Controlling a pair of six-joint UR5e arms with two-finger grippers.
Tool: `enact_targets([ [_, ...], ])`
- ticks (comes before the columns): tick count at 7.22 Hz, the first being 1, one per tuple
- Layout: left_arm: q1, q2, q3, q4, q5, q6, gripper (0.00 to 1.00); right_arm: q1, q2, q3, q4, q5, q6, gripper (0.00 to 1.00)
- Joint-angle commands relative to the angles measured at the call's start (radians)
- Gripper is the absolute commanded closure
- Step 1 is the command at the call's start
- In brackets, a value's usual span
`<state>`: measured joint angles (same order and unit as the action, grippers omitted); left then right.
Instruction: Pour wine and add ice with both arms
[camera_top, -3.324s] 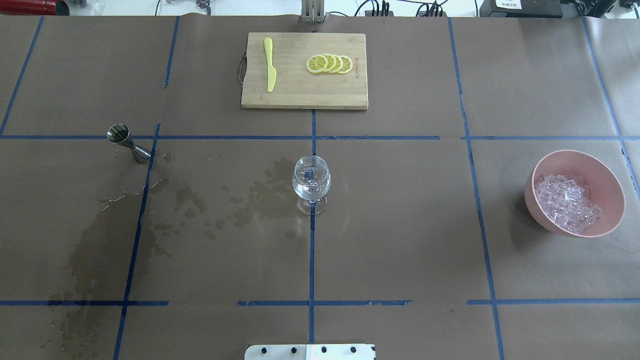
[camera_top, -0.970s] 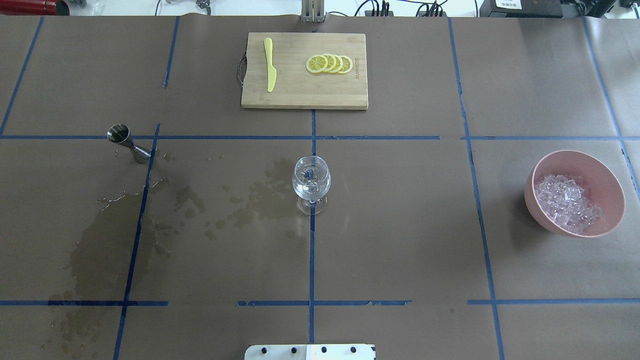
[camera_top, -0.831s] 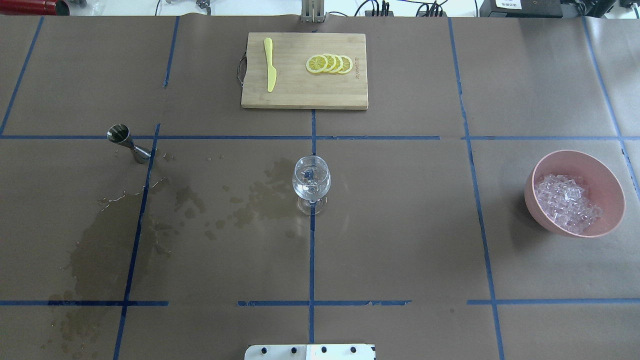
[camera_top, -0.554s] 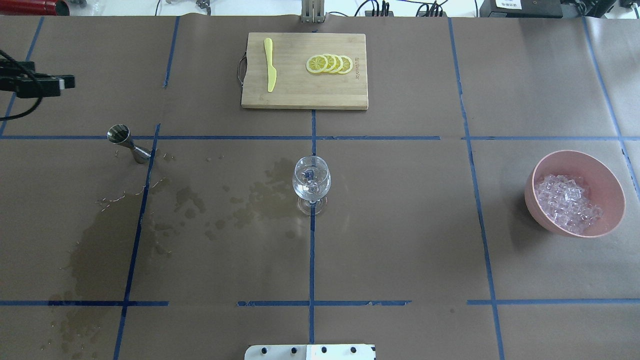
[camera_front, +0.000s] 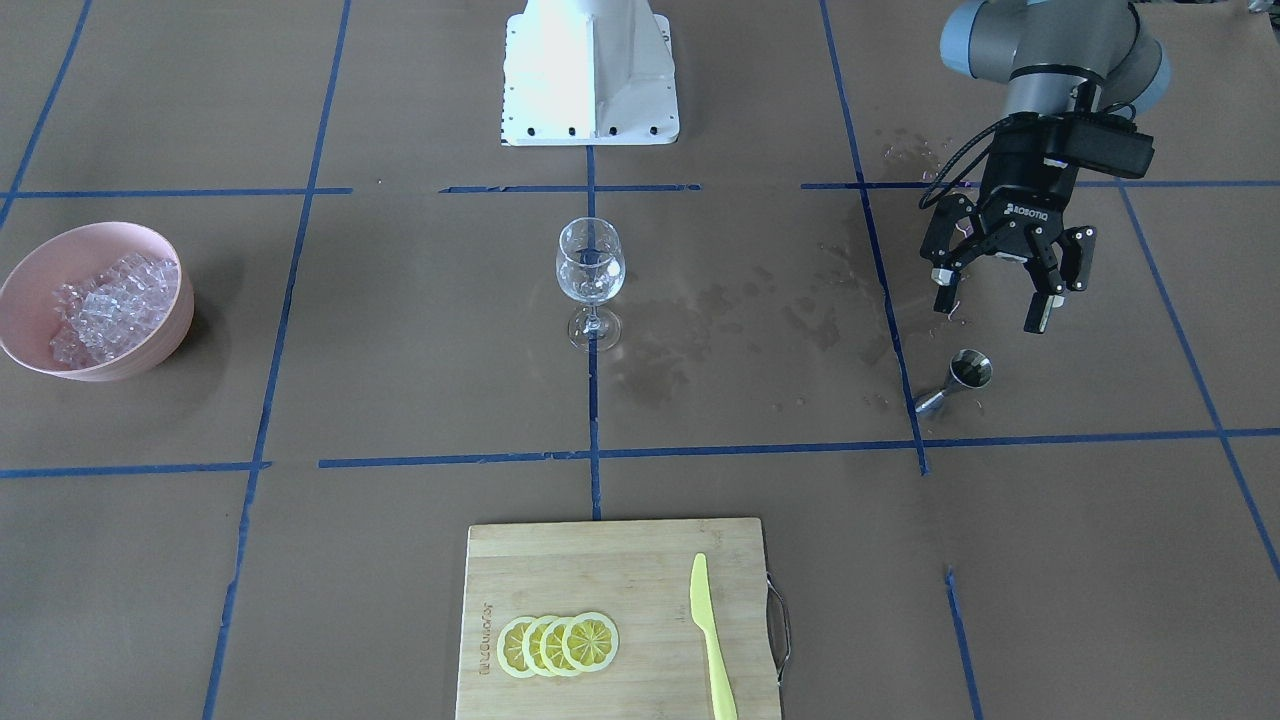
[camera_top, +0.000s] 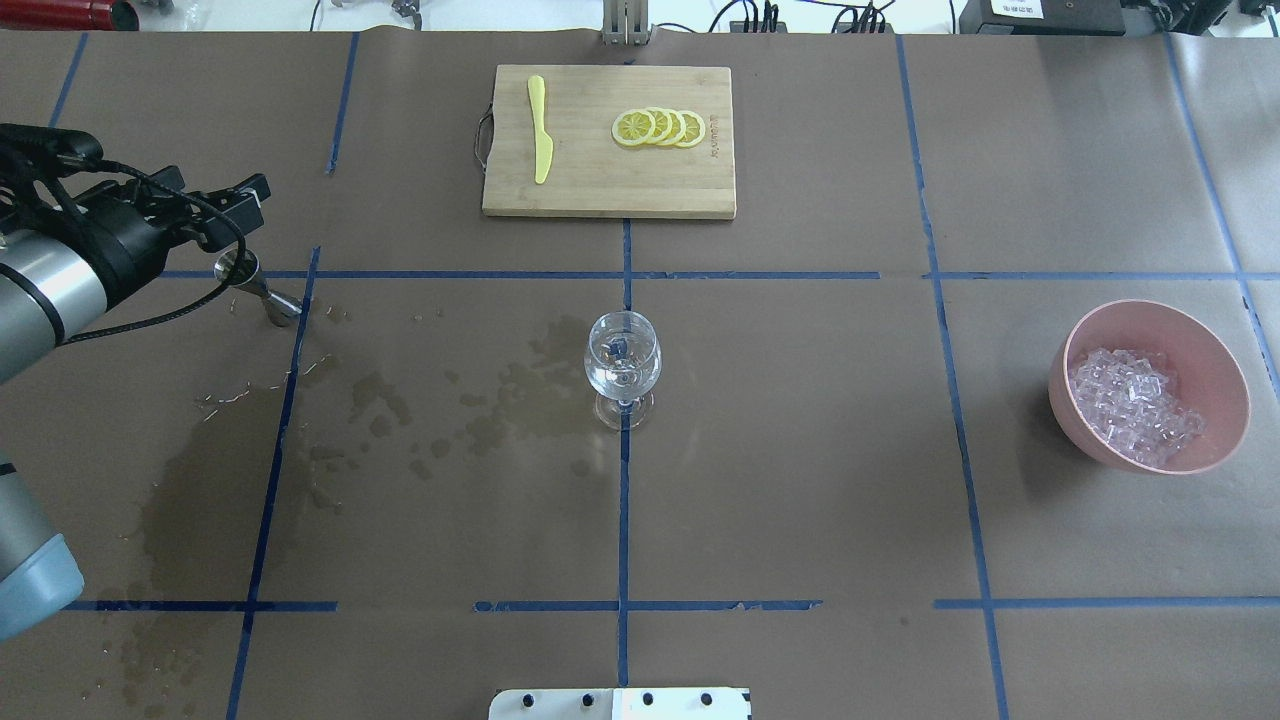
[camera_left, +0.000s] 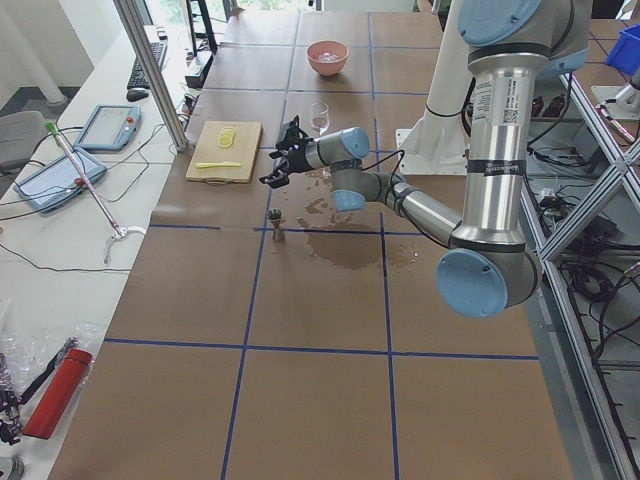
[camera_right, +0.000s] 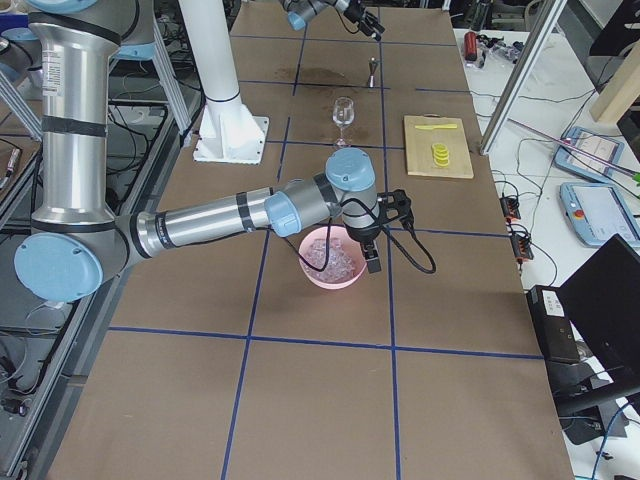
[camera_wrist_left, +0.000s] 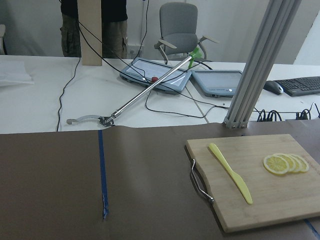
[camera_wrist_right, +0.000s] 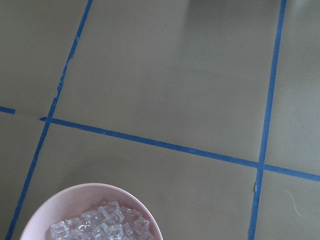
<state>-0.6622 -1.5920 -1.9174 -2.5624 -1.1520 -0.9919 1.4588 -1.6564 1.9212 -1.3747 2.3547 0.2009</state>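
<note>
A steel jigger (camera_front: 962, 375) (camera_top: 255, 283) stands on the brown paper on my left side. My left gripper (camera_front: 995, 305) (camera_top: 238, 212) hangs open above it, apart from it, holding nothing. The clear stemmed glass (camera_front: 590, 270) (camera_top: 622, 360) stands at the table's middle. I cannot make out wine in the jigger or the glass. The ice (camera_front: 105, 305) (camera_top: 1135, 405) (camera_wrist_right: 100, 227) is heaped in a pink bowl (camera_top: 1090, 330) on my right. My right gripper (camera_right: 370, 255) shows only in the exterior right view, over the bowl's edge. It is open.
A bamboo cutting board (camera_top: 600, 190) with a yellow knife (camera_top: 540, 130) and lemon slices (camera_top: 660, 128) lies at the far middle. Dark wet stains (camera_top: 200, 490) spread across the paper between jigger and glass. My white base (camera_front: 590, 70) is at the near edge.
My left arm has swung in from the left edge, and its open gripper has moved from the far left to above the jigger. Glass, bowl and board have not moved.
</note>
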Motion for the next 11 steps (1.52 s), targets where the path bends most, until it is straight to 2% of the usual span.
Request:
enact_targets([
  [1, 0.05, -0.002, 0.104, -0.086, 0.232, -0.031, 0.0, 0.0, 0.0, -0.001, 0.0, 0.0, 0.0, 0.0],
  [2, 0.056, -0.002, 0.159, -0.132, 0.265, -0.031, 0.0, 0.0, 0.001, -0.001, 0.0, 0.0, 0.0, 0.0],
  [5, 0.127, -0.008, 0.228, -0.151, 0.349, -0.034, 0.0, 0.0, 0.001, -0.002, 0.0, -0.002, -0.001, 0.0],
  [7, 0.156, -0.009, 0.296, -0.202, 0.371, -0.034, 0.0, 0.0, 0.001, -0.001, 0.0, -0.002, -0.001, 0.0],
  [11, 0.216, -0.019, 0.339, -0.214, 0.41, -0.057, 0.0, 0.0, 0.0, -0.002, 0.0, -0.002, -0.001, 0.0],
])
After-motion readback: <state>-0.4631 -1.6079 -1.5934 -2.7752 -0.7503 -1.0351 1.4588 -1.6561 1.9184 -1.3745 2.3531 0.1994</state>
